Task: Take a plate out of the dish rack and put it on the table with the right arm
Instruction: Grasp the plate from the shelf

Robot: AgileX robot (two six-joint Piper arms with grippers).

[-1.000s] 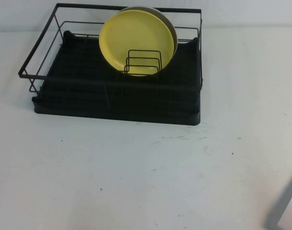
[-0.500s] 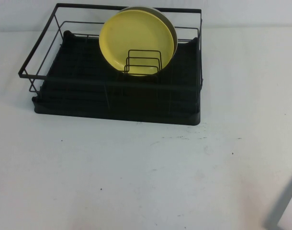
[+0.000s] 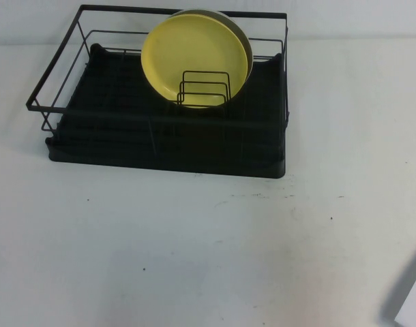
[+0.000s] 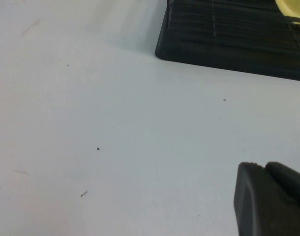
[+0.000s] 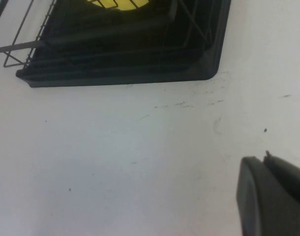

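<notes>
The pale-yellow plate (image 3: pixel 194 58) stands upright on edge in the black wire dish rack (image 3: pixel 126 139), held by small wire dividers at the back middle. A grey-white plate (image 3: pixel 244 35) stands just behind it. The rack sits at the far side of the white table (image 3: pixel 194 252). My right gripper (image 5: pixel 264 158) is shut and empty, over the table well in front of the rack's right corner (image 5: pixel 209 69); the plate's edge (image 5: pixel 120 4) shows beyond. My left gripper (image 4: pixel 262 166) is shut and empty over the table, in front of the rack's left corner (image 4: pixel 165 49).
A white object with a printed code (image 3: pixel 414 303) shows at the high view's bottom right corner. Small dark specks and scuffs (image 3: pixel 262 196) mark the table in front of the rack.
The white object at the bottom right corner of the high view has not moved. The rack and plates have not moved.
</notes>
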